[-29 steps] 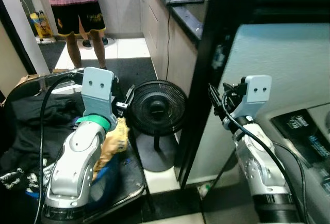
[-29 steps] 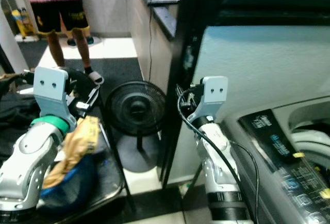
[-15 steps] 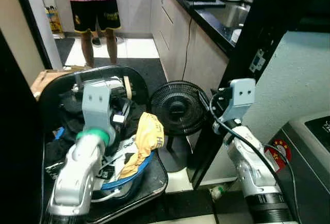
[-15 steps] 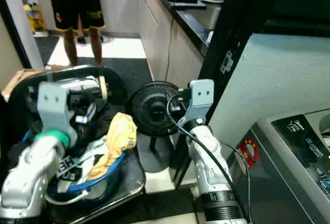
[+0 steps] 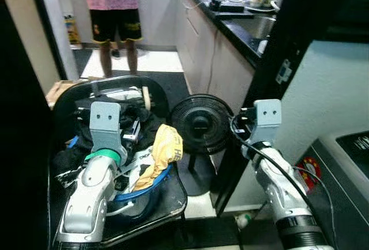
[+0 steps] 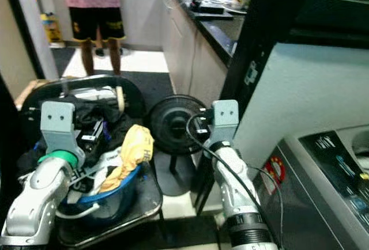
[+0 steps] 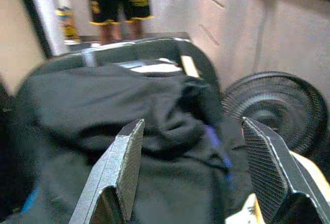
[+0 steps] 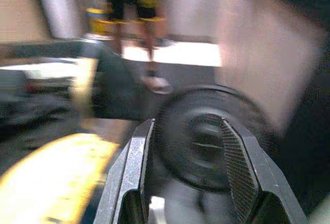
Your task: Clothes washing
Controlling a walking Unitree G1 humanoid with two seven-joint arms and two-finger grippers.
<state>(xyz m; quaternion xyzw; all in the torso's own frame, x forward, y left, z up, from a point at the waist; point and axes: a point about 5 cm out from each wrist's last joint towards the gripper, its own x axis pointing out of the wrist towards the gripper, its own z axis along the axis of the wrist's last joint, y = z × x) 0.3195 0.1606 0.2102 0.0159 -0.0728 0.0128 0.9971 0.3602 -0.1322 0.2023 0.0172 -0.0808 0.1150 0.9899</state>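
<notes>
**Laundry basket on chair, washer at lower right**

Lower left of the head view: blue laundry basket (image 5: 141, 195) sits on a dark chair seat (image 5: 167, 204), heaped with clothes. A yellow garment (image 5: 162, 149) drapes over the basket's right rim; black clothing (image 7: 118, 115) is piled behind it against the chair back.

Left gripper (image 7: 193, 167) hangs above the black pile, fingers spread wide, nothing between them. Right gripper (image 8: 188, 175), mid-frame, fingers parted and empty, points toward the black floor fan (image 5: 200, 126); its wrist picture is blurred.

Lower right: corner of the grey washing machine (image 6: 323, 186), control panel on top, red sticker on its front. Pale wall and a black upright post behind.

Farther back: white tiled floor with a dark mat, cabinets along the right under a black countertop (image 5: 242, 22) carrying dishes. Upper left, a person (image 5: 115, 14) stands in dark shorts and a pink top.
</notes>
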